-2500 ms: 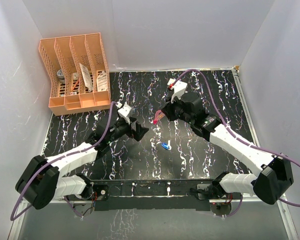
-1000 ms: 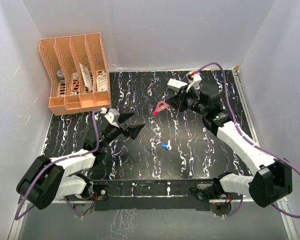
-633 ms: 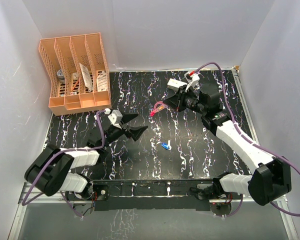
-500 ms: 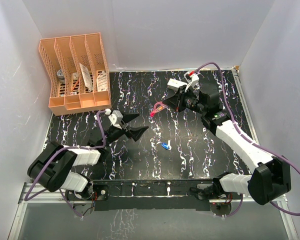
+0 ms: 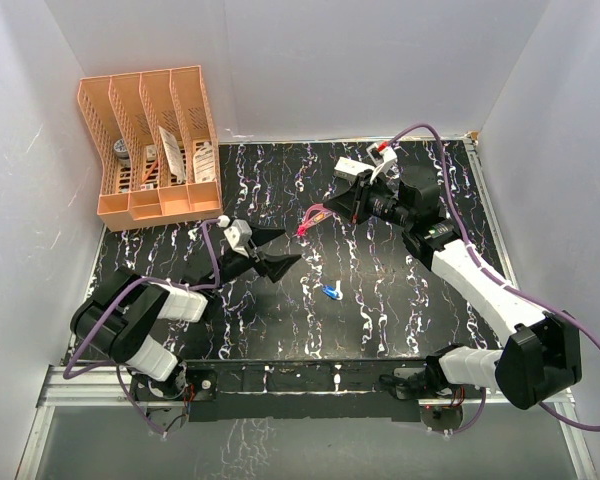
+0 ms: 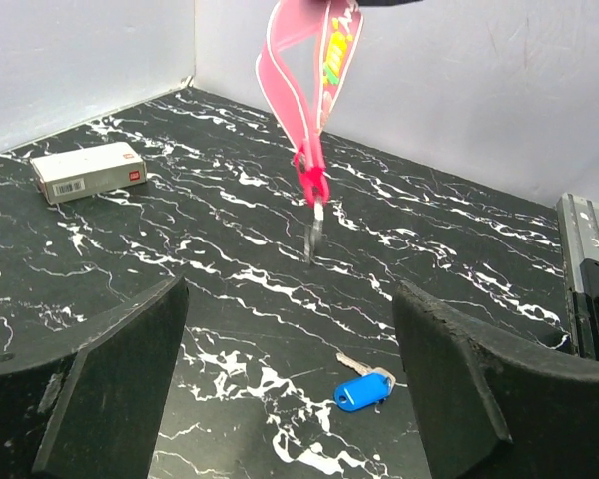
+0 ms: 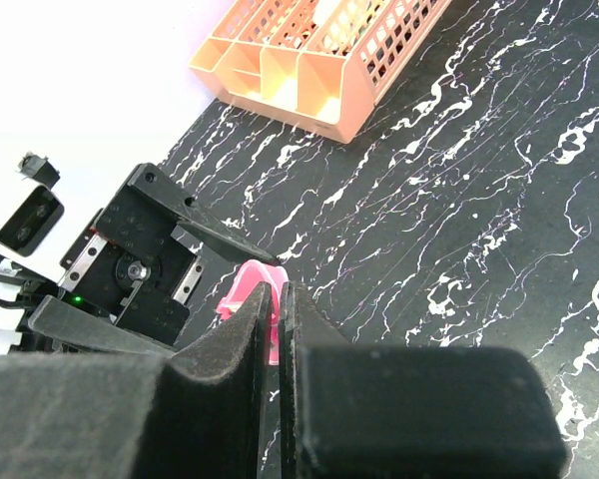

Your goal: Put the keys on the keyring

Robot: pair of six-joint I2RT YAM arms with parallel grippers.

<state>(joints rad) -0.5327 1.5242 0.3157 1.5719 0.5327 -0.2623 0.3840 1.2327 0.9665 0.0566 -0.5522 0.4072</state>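
Note:
A key with a blue head [image 5: 331, 292] and a silvery blade lies flat on the black marbled table [image 5: 400, 300]; in the left wrist view this blue key [image 6: 364, 390] is low between my fingers. My right gripper [image 5: 332, 208] is shut on a pink strap keyring [image 5: 312, 216] and holds it above the table. The strap [image 6: 304, 80] hangs down as a loop with a red clip and a silvery metal ring [image 6: 313, 228] at its end. My left gripper [image 5: 288, 246] is open and empty, just left of the hanging strap. In the right wrist view the right gripper [image 7: 280, 299] pinches the pink strap [image 7: 242, 295].
A white rectangular box [image 5: 350, 167] lies behind the right gripper, also in the left wrist view as the white box [image 6: 88, 171]. An orange file organiser [image 5: 150, 140] stands at the back left. White walls enclose the table; a metal rail [image 6: 589, 269] runs along its right edge.
My left gripper has moved right, toward the hanging strap, still open. The right gripper has raised the strap slightly. The blue key has not moved.

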